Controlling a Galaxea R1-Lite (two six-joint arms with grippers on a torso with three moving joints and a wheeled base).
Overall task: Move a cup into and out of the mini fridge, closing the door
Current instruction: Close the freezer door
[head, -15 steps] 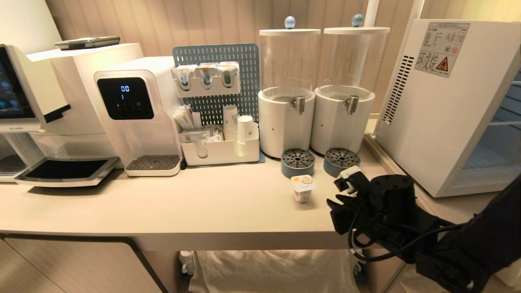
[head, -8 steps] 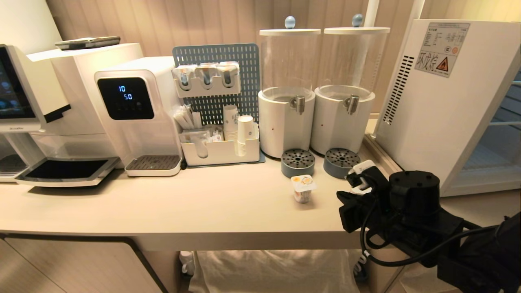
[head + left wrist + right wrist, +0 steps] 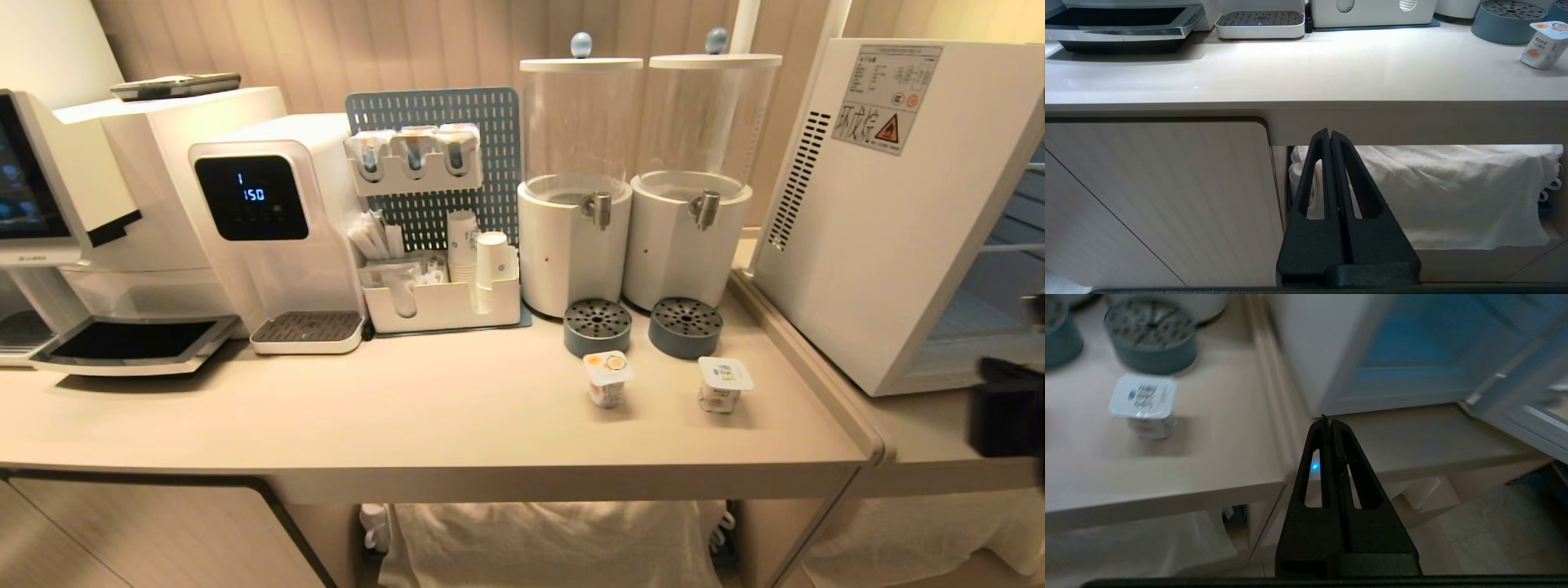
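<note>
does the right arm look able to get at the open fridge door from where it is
Probably yes: the right pincer is shut and empty, the door stands open beside it, and nothing lies between them.

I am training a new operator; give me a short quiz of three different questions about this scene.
1. True or false: the right gripper holds a cup.
2. How many sealed cups stand on the counter?
3. The door of the mini fridge is: A open, B closed.

Key: 1 false, it is shut on nothing. 2 two, an orange-lid cup and a blue-print cup. 3 A.
</note>
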